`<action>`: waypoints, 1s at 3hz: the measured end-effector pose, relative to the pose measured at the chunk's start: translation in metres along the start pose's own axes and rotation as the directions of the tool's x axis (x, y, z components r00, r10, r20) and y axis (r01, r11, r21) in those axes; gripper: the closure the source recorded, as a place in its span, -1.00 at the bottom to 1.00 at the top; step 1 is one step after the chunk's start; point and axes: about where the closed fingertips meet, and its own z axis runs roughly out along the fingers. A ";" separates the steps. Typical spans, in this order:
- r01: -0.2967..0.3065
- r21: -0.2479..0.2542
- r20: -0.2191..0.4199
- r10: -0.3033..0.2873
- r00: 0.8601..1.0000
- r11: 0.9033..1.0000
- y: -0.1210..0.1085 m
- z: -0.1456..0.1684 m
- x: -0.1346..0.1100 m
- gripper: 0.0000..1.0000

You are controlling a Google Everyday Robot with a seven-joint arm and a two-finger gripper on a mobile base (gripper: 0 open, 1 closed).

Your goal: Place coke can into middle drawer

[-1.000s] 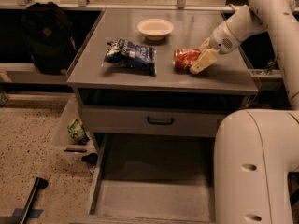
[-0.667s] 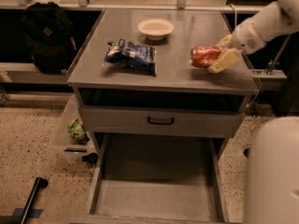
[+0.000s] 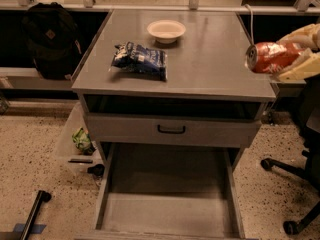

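- The middle drawer [image 3: 170,211] is closest to us. It is pulled out, and there is nothing in it, just a flat grey floor and thin walls
- Right above it is a closed drawer front [image 3: 172,130] with a small black handle
- On the floor to the left sits a clear bin [image 3: 67,145] with something green in it
- The coke can [image 3: 272,57] is up in the air by the right edge of the table top [image 3: 210,59]. It lies on its side with a silver end pointing left, high above the drawer and off to the right of it
- The gripper [image 3: 290,54] is squeezing the can between its two pale fingers, one on its far side and one on its near side
- I think the can is light, thin and smooth, so it may slip, and a hard squeeze would dent it. The round middle is the best place to hold
- Farther back on the top lie a snack bag [image 3: 140,59] and a pale bowl [image 3: 166,30] that looks empty
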 end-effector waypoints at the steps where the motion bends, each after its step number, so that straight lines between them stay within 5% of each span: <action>1: -0.027 -0.035 0.003 0.027 1.000 0.999 0.033 -0.001 0.009 1.00; 2: -0.028 -0.036 0.003 0.028 1.000 0.999 0.033 -0.001 0.010 1.00; 3: -0.029 -0.047 0.005 0.029 1.000 0.998 0.058 0.007 0.017 1.00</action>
